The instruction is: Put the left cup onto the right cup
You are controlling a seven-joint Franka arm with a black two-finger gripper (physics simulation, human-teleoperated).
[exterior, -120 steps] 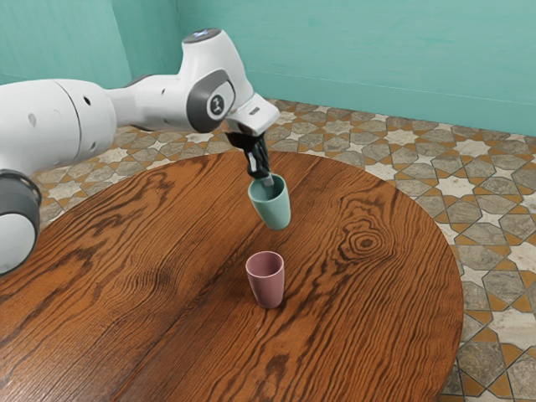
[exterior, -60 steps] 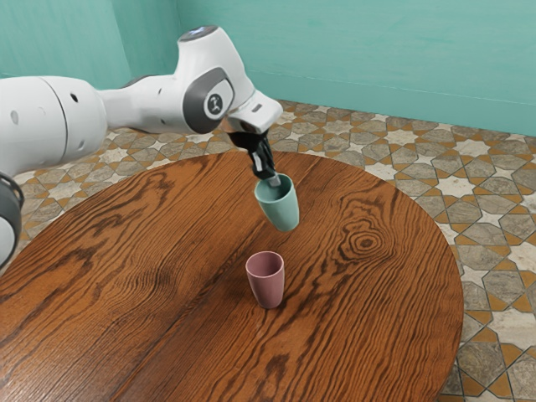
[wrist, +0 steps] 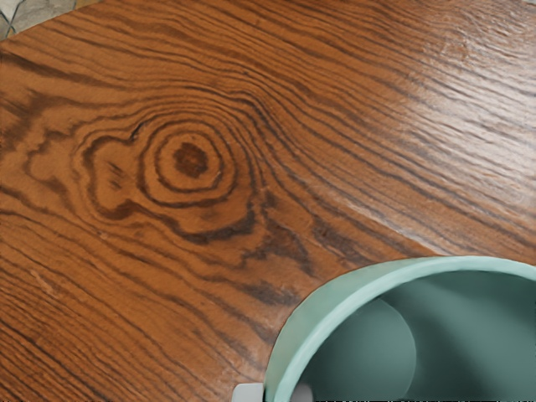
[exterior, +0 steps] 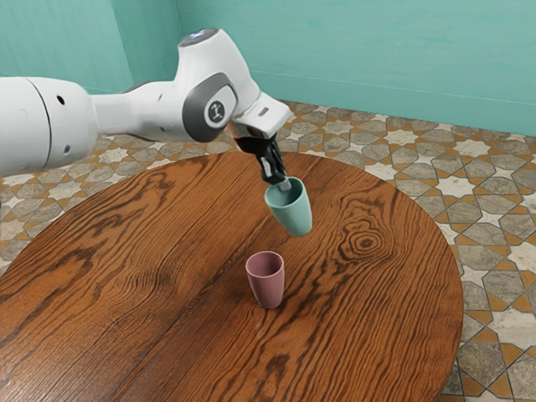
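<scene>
Our gripper [exterior: 280, 179] pinches the rim of the teal cup [exterior: 291, 209], one finger inside the wall and one outside, so it is closed on the cup and carries it clear of the table [exterior: 126, 293]. The cup hangs tilted, mouth up, above and a little toward the exterior view's right of the pink cup [exterior: 265, 279], which stands upright on the wood, apart from it. In the wrist view the teal cup's open mouth [wrist: 419, 335] sits just under our hand, with the table's dark knot [wrist: 191, 159] beyond it. We judge the step in hand to be the carry over the pink cup. To do it well, we should centre the teal base over the pink mouth, level the tilt, lower slowly until it seats, and only then let go; an off-centre release could tip either cup.
</scene>
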